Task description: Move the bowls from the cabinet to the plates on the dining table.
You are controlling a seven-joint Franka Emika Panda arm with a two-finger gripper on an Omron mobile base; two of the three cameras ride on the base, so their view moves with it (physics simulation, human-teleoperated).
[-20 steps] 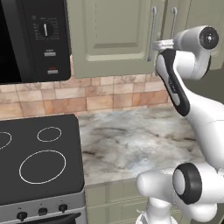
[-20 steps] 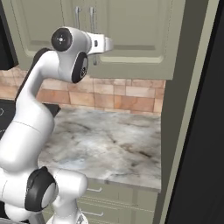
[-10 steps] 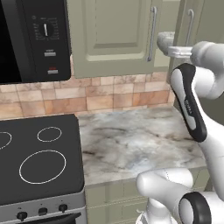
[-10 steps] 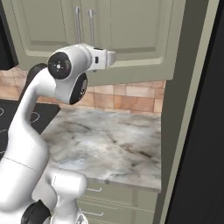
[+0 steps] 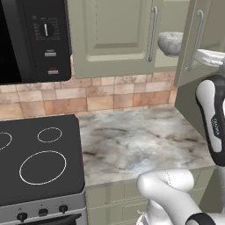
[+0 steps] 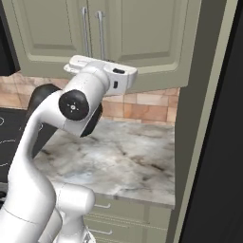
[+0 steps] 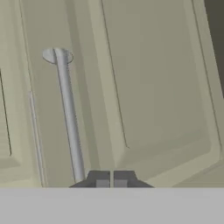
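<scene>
Marble, grey-veined, is the worktop (image 5: 132,140) nearest me, with the black stove (image 5: 35,162) at its left. My pincer (image 7: 111,183) is clenched with nothing in it, its two dark tips together just beside the lower end of a long silver bar handle (image 7: 68,118). That handle belongs to the right door (image 5: 193,39) of the sage-green cabinet (image 5: 114,35), and the door is swung partly out toward me. Farther in, through the gap between the two doors, a mottled grey bowl (image 5: 170,43) sits upright on the cabinet shelf. I cannot tell whether a second bowl sits behind it. Pink and tan tiles (image 5: 110,94) run along the wall below the cabinet.
</scene>
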